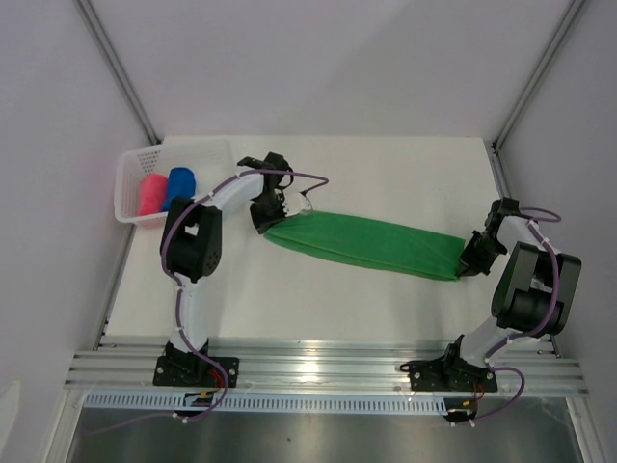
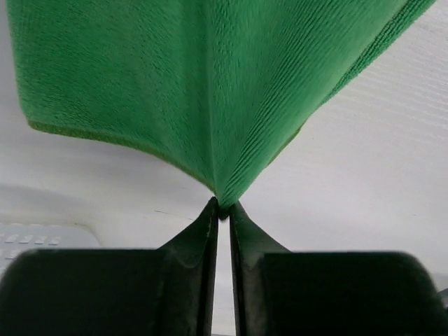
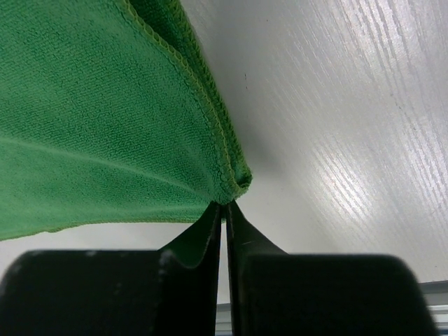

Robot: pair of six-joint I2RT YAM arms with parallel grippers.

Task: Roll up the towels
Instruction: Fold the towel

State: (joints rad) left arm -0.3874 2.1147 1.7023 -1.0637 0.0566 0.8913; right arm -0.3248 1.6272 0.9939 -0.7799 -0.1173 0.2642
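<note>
We saw the green towel [image 1: 366, 246] stretched between both arms over the worktop [image 1: 289, 299]. The left end effector [image 2: 222, 208] was clamped on one end and the right end effector [image 3: 222, 204] on the opposite corner. Left of the left end effector, the pink towel [image 1: 151, 195] and blue towel [image 1: 180, 185] sat in a white basket [image 1: 127, 183].

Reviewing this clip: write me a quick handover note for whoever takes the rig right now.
Left gripper: shut on one end of the bright green fabric towel.
Right gripper: shut on its other end.
The towel is stretched between them over the white table, folded lengthwise.
Done: pink-red cloth towel and royal blue cloth towel sit in the white plastic mesh basket, apparently rolled.
Left: roll the green one.
</note>
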